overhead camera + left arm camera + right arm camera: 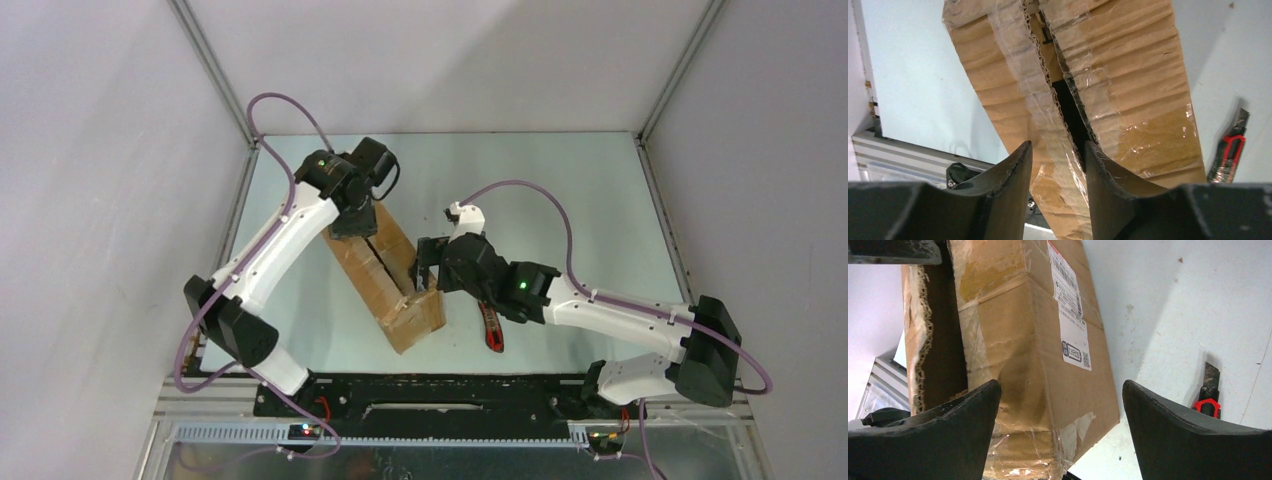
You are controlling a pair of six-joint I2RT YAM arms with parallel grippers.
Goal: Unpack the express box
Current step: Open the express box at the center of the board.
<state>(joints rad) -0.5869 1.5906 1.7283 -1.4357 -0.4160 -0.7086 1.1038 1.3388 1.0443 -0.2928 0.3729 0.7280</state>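
A brown corrugated box [385,270] lies aslant in the middle of a pale, scuffed table [560,190]. Its long top seam is slit and its two flaps [998,75] are parted over a dark gap. Clear tape [1020,100], wrinkled and glossy, clings to both ragged flap edges, where the fluted core of the cardboard shows.

The left gripper [1058,145] sits at the box's far end. Its dark, curved fingers [1013,185] are drawn partway together on either side of one taped flap edge, with one finger at the gap. Whether they actually pinch the flap cannot be told.

The right gripper [1060,385] hangs at the box's near end with its jaws spread wide and gripping nothing. A dented, creased corner of the box sits between the jaws. A narrow white printed label [1070,315] runs along the side wall that faces this gripper.

A slim black-and-red cutter [492,328] lies flat on the table under the right arm, apart from the box.
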